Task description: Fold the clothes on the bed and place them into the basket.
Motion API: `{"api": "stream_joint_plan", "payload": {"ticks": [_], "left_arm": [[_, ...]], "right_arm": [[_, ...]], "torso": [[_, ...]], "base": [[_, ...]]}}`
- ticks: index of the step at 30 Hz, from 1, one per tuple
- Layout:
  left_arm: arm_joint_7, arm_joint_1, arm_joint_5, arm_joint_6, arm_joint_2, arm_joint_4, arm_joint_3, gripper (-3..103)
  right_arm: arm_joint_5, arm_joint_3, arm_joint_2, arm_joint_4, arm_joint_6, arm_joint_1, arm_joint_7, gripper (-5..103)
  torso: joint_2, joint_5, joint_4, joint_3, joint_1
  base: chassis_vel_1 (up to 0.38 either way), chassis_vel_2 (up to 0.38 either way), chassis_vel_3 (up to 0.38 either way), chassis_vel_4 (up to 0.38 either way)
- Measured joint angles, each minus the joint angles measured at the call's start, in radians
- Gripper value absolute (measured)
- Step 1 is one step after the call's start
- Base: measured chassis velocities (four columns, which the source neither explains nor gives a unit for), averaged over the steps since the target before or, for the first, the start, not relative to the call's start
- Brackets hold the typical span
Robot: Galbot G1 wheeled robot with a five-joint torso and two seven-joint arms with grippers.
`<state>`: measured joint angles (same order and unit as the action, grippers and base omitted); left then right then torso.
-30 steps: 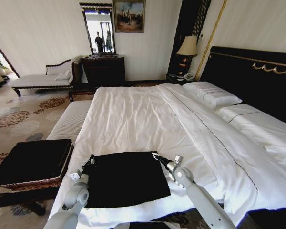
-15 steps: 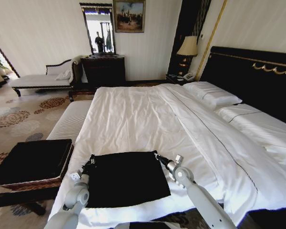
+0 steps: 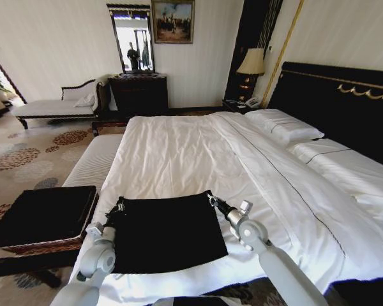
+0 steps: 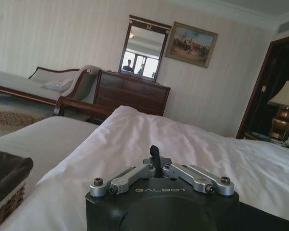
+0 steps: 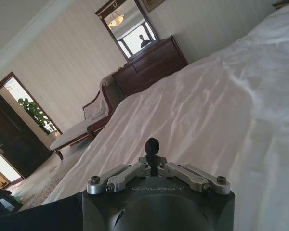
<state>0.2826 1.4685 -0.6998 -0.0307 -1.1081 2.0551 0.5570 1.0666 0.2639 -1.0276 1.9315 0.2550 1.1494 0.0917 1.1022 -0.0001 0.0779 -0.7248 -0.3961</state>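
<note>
Both my pincers are clenched on the far corners of the black folded T-shirt [image 3: 165, 233], left pincer [image 3: 119, 205] and right pincer [image 3: 210, 199]. Beyond them stretches open white-duveted bed [image 3: 179, 153]; the brown wicker basket with black fabric [image 3: 41, 220] stands beside my left pincer.

It was a bedroom, furnished like a formal hotel suite. A wide bed [image 3: 198, 159] with a white duvet and pillows [image 3: 284, 124] stood against a tall black headboard [image 3: 345, 102] trimmed in gold. A lamp [image 3: 251, 62] stood beside it. Across the patterned carpet [image 3: 22, 156] were a dark dresser [image 3: 139, 94] under a mirror [image 3: 132, 39], a framed painting [image 3: 173, 20], and a pale chaise longue [image 3: 57, 105].
</note>
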Motion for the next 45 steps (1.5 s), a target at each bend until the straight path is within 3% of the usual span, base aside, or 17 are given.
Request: {"api": "stream_joint_plan", "payload": {"ticks": [12, 29, 37, 45], "left_arm": [[0.029, 0.025, -0.093, -0.009, 0.087, 0.2, 0.138, 1], [0.029, 0.124, -0.087, -0.011, 0.055, 0.296, 0.213, 1], [0.014, 0.333, -0.036, -0.002, 0.0, 0.417, 0.252, 1], [0.014, 0.487, -0.076, -0.038, -0.025, 0.451, 0.325, 1]], "right_arm": [[-0.055, 0.046, 0.041, 0.183, -0.057, 0.008, 0.036, 1], [-0.071, 0.096, 0.064, 0.263, -0.067, 0.064, 0.05, 1], [-0.069, 0.188, 0.091, 0.388, -0.075, 0.23, 0.064, 1], [0.016, 0.334, 0.101, 0.565, -0.046, 0.4, 0.108, 1]], "torso": [[0.0, 0.0001, 0.0, 0.0, 0.0], [0.0, 0.0001, 0.0, 0.0, 0.0], [0.0, 0.0003, -0.0002, 0.0, 0.0], [0.0, -0.0001, -0.0002, 0.0, 0.0]], "base": [[0.0, 0.0, 0.0, 0.0], [0.0, 0.0, 0.0, 0.0], [0.0, 0.0, 0.0, 0.0], [0.0, 0.0, 0.0, 0.0]]}}
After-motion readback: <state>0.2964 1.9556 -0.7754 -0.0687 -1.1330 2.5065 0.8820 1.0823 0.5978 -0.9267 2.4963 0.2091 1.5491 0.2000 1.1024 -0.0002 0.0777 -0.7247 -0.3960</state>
